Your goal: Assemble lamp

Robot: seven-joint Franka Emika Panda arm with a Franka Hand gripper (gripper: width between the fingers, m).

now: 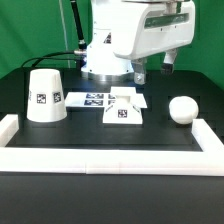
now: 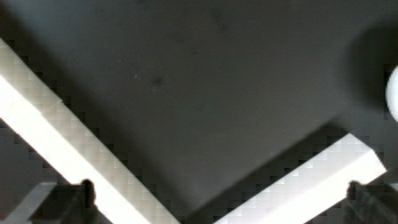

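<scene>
The white tapered shade stands mouth-down on the exterior view's left of the black table. The low square base with its tags lies in the middle. The ball-shaped bulb rests on the exterior view's right. My gripper hangs above the table in front of the bulb, touching nothing. In the wrist view the gripper is open and empty, with its two dark fingertips far apart over bare table. A rounded white edge shows at the border of the wrist view; it may be the bulb.
The marker board lies flat just behind the base. A raised white rim borders the table at the front and sides. In the wrist view two white rim strips meet in a corner under the gripper. Cables hang behind the arm.
</scene>
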